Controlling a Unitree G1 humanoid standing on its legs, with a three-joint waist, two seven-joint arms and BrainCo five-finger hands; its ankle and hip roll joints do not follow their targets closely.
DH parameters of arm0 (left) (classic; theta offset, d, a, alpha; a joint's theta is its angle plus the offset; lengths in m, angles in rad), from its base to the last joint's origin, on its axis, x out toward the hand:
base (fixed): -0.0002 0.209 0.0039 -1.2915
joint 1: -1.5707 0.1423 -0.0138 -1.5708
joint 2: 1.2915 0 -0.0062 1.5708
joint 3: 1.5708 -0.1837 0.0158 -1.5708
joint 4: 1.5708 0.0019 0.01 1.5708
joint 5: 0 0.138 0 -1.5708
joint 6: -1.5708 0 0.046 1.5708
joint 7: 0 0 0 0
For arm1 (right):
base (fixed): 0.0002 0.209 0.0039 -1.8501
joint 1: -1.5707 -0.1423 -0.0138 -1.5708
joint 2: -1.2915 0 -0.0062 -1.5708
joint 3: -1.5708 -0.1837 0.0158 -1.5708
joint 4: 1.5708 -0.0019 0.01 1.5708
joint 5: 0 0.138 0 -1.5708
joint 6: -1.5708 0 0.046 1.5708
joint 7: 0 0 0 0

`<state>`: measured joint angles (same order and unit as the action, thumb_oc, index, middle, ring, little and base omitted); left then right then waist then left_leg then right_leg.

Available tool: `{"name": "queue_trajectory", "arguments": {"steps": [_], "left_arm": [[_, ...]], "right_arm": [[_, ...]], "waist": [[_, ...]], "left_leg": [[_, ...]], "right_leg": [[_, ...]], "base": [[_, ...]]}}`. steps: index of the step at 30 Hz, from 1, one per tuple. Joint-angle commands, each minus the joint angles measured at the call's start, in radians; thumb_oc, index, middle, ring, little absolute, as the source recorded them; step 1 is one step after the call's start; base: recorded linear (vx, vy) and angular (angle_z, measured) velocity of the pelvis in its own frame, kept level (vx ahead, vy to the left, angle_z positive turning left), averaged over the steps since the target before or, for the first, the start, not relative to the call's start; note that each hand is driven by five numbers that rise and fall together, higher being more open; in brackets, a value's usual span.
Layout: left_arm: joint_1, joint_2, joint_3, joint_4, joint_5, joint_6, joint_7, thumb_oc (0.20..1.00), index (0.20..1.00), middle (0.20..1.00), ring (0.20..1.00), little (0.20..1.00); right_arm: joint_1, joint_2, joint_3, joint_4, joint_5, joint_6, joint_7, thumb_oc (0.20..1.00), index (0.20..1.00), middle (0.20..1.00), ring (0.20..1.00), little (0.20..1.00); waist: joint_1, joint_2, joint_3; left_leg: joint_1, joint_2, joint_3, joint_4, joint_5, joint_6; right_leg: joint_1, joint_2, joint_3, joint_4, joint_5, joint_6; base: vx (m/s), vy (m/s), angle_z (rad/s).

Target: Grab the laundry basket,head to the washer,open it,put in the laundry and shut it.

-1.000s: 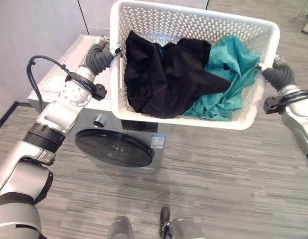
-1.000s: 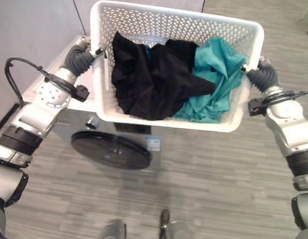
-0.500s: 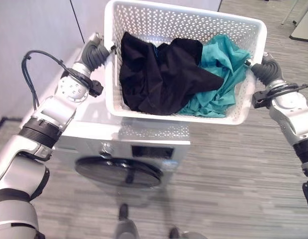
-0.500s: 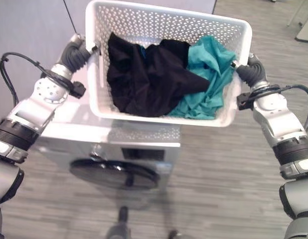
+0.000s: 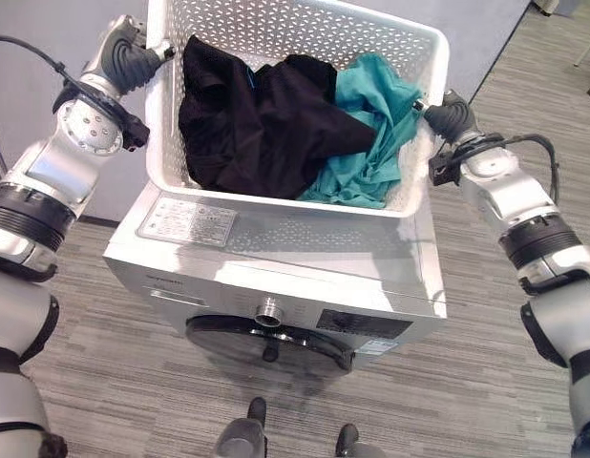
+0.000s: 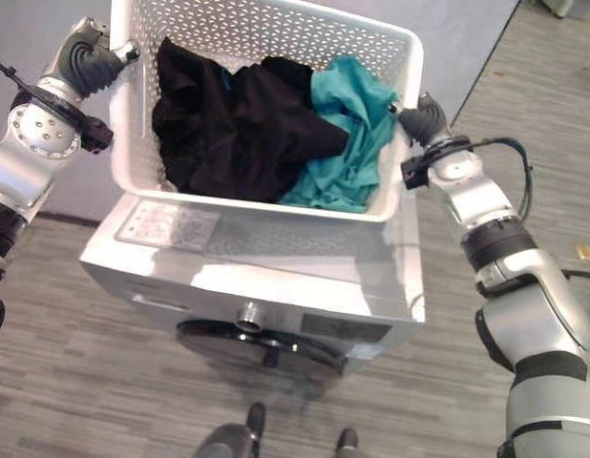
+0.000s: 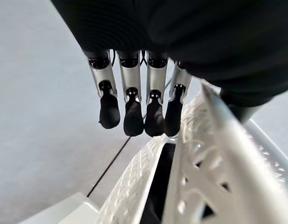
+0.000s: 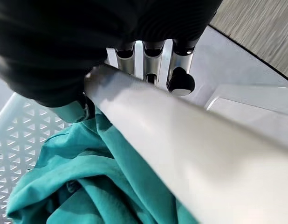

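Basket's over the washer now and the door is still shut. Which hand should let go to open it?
Probably the left hand: the basket sits toward the washer's right, so the right hand can steady it. The door is low in front, a long reach for either.

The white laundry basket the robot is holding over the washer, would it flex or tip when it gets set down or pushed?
The white laundry basket probably holds its shape: its perforated walls look straight with a hand at each end. It seems light, holding only a black garment and a teal garment. Pushed on the washer, it might slide; the top looks smooth and glossy.
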<state>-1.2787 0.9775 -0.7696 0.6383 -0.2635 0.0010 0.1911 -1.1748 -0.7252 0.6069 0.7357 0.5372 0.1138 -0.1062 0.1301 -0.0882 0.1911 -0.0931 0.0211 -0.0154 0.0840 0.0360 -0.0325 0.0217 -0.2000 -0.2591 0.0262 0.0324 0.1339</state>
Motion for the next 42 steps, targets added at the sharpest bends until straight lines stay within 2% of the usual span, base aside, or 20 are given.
{"name": "queue_trajectory", "arguments": {"steps": [1,8,11,12,19,20,21,22,23,24,35,42], "left_arm": [[-0.154,-0.048,0.028,0.009,0.005,-0.049,0.037,0.200,0.200,0.200,0.200,0.200],[-0.163,-0.024,-0.012,0.016,0.037,-0.036,0.008,0.200,0.200,0.200,0.200,0.200],[-0.188,-0.010,-0.049,0.047,0.052,-0.027,-0.011,0.200,0.200,0.200,0.200,0.200],[-0.221,-0.014,-0.093,0.089,0.073,-0.014,-0.021,0.200,0.200,0.200,0.200,0.200],[-0.297,0.006,-0.200,0.182,0.102,0.014,-0.071,0.200,0.200,0.200,0.200,0.200],[-0.298,0.010,-0.215,0.203,0.093,0.024,-0.089,0.401,0.401,0.401,0.401,0.401],[-0.300,0.008,-0.221,0.211,0.090,0.027,-0.093,0.467,0.467,0.467,0.467,0.467],[-0.305,0.004,-0.227,0.223,0.088,0.028,-0.094,0.595,0.595,0.595,0.595,0.595],[-0.307,-0.004,-0.233,0.242,0.090,0.030,-0.095,0.931,0.931,0.931,0.931,0.931],[-0.309,-0.012,-0.236,0.255,0.091,0.031,-0.094,1.000,1.000,1.000,1.000,1.000],[-0.361,-0.113,-0.283,0.407,0.118,0.049,-0.105,1.000,1.000,1.000,1.000,1.000],[-0.364,-0.127,-0.233,0.419,0.077,0.031,-0.056,1.000,1.000,1.000,1.000,1.000]], "right_arm": [[-0.084,-0.066,0.060,0.019,0.000,-0.017,0.034,0.200,0.200,0.200,0.200,0.200],[-0.062,-0.131,0.073,-0.045,-0.003,-0.014,0.067,0.200,0.200,0.200,0.200,0.200],[-0.062,-0.174,0.080,-0.052,-0.005,-0.014,0.085,0.200,0.200,0.200,0.200,0.200],[-0.072,-0.195,0.098,-0.053,-0.003,-0.008,0.097,0.200,0.200,0.200,0.200,0.200],[-0.112,-0.177,0.149,-0.029,0.007,0.008,0.127,0.200,0.200,0.200,0.200,0.200],[-0.130,-0.163,0.165,0.004,-0.002,0.016,0.135,0.564,0.564,0.564,0.564,0.564],[-0.139,-0.158,0.172,0.019,-0.007,0.018,0.138,0.715,0.715,0.715,0.715,0.715],[-0.150,-0.152,0.178,0.035,-0.009,0.020,0.139,1.000,1.000,1.000,1.000,1.000],[-0.160,-0.140,0.181,0.047,-0.008,0.018,0.141,1.000,1.000,1.000,1.000,1.000],[-0.165,-0.130,0.185,0.060,-0.009,0.018,0.142,1.000,1.000,1.000,1.000,1.000],[-0.286,-0.049,0.252,0.207,-0.005,0.025,0.158,1.000,1.000,1.000,1.000,1.000],[-0.337,-0.074,0.229,0.247,0.015,0.002,0.116,1.000,1.000,1.000,1.000,1.000]], "waist": [[-0.016,0.029,-0.035],[-0.035,0.030,-0.039],[-0.046,0.031,-0.043],[-0.054,0.033,-0.044],[-0.049,0.035,-0.047],[-0.044,0.034,-0.050],[-0.042,0.034,-0.051],[-0.041,0.034,-0.051],[-0.041,0.034,-0.052],[-0.040,0.034,-0.052],[-0.027,0.028,-0.058],[-0.025,0.026,-0.065]], "left_leg": [[0.007,0.101,0.000,-0.037,-0.055,-0.036],[0.016,0.098,-0.006,-0.048,-0.059,-0.031],[0.023,0.099,-0.004,-0.053,-0.059,-0.031],[0.027,0.099,-0.003,-0.053,-0.062,-0.029],[0.040,0.101,0.010,-0.053,-0.072,-0.025],[0.040,0.099,0.011,-0.049,-0.074,-0.024],[0.041,0.099,0.011,-0.048,-0.074,-0.024],[0.040,0.098,0.011,-0.048,-0.074,-0.024],[0.041,0.098,0.011,-0.047,-0.075,-0.024],[0.040,0.097,0.011,-0.046,-0.076,-0.024],[0.037,0.092,0.011,-0.034,-0.084,-0.022],[0.042,0.088,0.008,-0.033,-0.090,-0.022]], "right_leg": [[0.043,-0.025,0.002,0.032,-0.095,0.021],[0.047,-0.032,-0.002,0.044,-0.099,0.028],[0.049,-0.037,-0.004,0.047,-0.095,0.032],[0.048,-0.040,-0.002,0.051,-0.091,0.035],[0.051,-0.048,0.002,0.041,-0.080,0.044],[0.055,-0.050,0.001,0.034,-0.076,0.046],[0.056,-0.051,0.002,0.033,-0.075,0.047],[0.057,-0.051,0.002,0.031,-0.073,0.048],[0.058,-0.053,0.002,0.031,-0.072,0.048],[0.059,-0.054,0.002,0.031,-0.072,0.048],[0.063,-0.062,-0.004,0.030,-0.065,0.055],[0.072,-0.067,-0.009,0.025,-0.062,0.058]], "base": [[0.02,0.007,0.04],[0.01,0.008,-0.01],[0.01,0.021,0.00],[0.02,0.034,0.02],[0.00,0.008,-0.01],[0.00,0.000,0.00],[0.00,0.000,0.00],[0.00,0.000,0.00],[0.00,0.000,0.00],[0.00,0.000,0.00],[0.00,0.000,0.00],[0.00,0.000,0.00]]}}
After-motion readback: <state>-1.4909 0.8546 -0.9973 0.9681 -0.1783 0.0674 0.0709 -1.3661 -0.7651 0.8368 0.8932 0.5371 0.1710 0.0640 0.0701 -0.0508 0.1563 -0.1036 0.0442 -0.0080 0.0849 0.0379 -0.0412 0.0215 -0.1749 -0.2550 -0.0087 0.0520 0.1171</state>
